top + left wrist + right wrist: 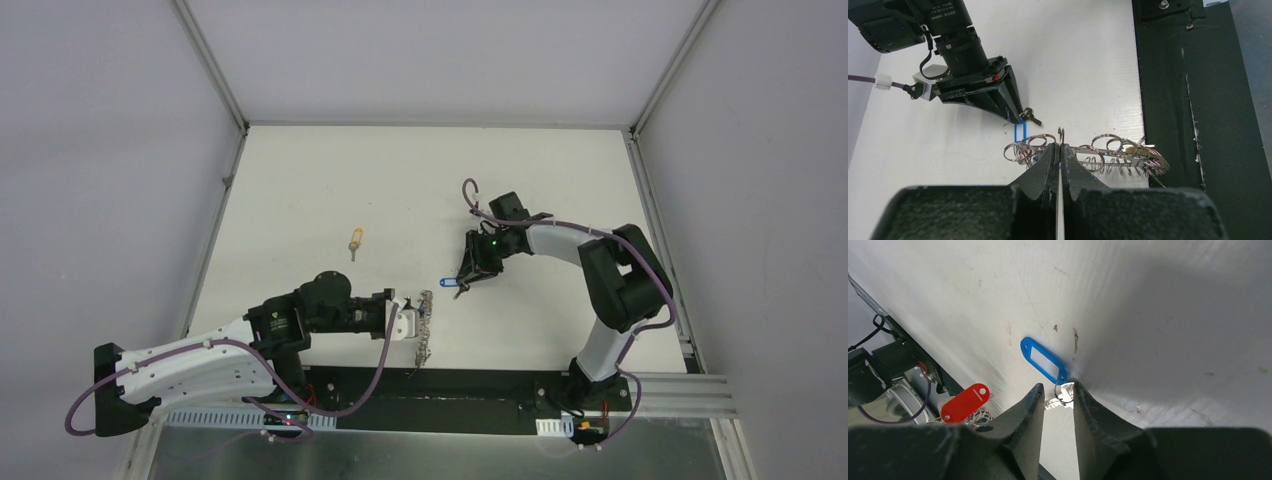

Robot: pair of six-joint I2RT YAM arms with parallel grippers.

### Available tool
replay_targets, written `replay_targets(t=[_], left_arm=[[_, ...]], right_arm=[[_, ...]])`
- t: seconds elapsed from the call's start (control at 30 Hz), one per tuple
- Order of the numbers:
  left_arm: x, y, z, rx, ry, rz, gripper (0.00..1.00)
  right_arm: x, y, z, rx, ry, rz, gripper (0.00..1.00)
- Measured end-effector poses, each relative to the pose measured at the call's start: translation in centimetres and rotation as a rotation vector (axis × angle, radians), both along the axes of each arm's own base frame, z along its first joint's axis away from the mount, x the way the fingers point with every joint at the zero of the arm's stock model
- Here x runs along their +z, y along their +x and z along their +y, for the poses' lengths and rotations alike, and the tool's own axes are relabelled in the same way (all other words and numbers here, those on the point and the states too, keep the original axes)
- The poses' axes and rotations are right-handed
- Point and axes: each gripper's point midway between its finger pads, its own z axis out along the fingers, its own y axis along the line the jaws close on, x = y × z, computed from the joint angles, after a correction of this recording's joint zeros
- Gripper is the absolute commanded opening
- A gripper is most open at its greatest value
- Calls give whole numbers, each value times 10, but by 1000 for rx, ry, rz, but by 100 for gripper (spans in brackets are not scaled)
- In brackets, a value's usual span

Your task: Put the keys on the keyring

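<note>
White table (300, 180) with plain grey walls (100, 150) around it, nothing fancy. A black strip (1198, 100) runs along the near edge, on the right side of the left wrist view.

The left gripper (1060, 147) is clenched tight on the keyring (1118, 150), with no gap between the fingers and one wire loop poking up right between the tips. The rest of the ring sprawls as a floppy tangle of grey coils to both sides of the fingers and is held up off the table. In the top view it sits lower centre of the frame, just right of the left gripper's tip.

The right gripper (1058, 387) is tip-down on the table, just up and right of the keyring in the top view, close to it but not touching. Its fingers stand a little apart, and the small metal end of the blue key (1044, 359) sits right in that gap. The blue plastic head sticks out past the tips, flat on the table. Honestly I can't tell if the fingers are actually pinching the metal bit or just sitting either side of it.

The red key (964, 402) shows at the lower left of the right wrist view, right by the coils, but I can't tell whether it's threaded on. The yellow key (355, 240) lies alone left of centre in the top view, well apart from both grippers.
</note>
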Motion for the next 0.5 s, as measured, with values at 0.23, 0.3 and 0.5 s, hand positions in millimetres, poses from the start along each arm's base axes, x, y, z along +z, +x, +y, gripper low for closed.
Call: replay_targets(t=[0.23,0.3,0.5], left_arm=[[-2,0,-1,-2,8,4,0],[-4,0,-1,-2,12,7,0],[-6,0,-2,-3,20,11,0]], right_arm=[[2,-2,-8,12,-30,-49,30],[4,-1,-10,21,-43,-73,30],[0,-10,-11,76,-112,-119,28]])
